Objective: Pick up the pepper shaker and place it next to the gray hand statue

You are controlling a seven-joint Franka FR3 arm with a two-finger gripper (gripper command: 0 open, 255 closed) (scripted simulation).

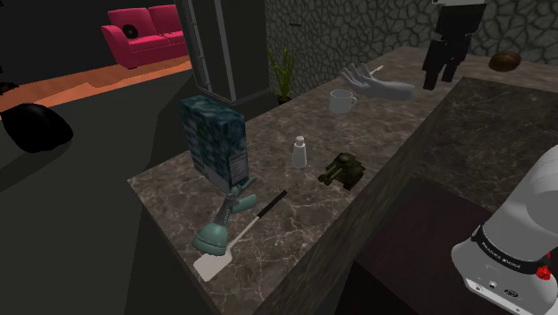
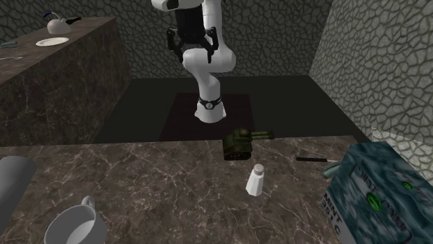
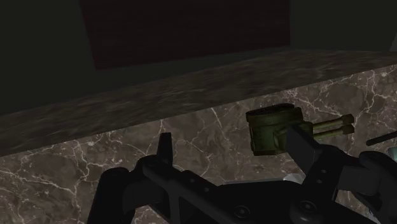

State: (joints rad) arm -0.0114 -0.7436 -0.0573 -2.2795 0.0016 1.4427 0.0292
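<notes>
The gripper point(image 3: 233, 149) hangs over the gap between stand and counter point(image 1: 295, 242), its two black fingers point(image 3: 165, 147) standing well apart with nothing between them. I judge that the grasp has not yet begun and the hand is high so it can come down from above.

Nearest the arm's edge of the counter lies a green toy tank point(image 3: 273, 129), barrels pointing along the edge. It sits between the arm and the goal, so the approach likely has to pass over it.

Just beyond it the pepper shaker point(image 1: 300, 152) stands upright, pale with a rounded cap, touching nothing. The free space around it should admit the fingers on either side.

To the left of that rises a mottled blue box point(image 1: 215, 139).

Farther along the counter a white mug point(image 1: 341, 101) stands just beside the gray hand statue point(image 1: 384, 87), which probably limits where the shaker can go.
</notes>
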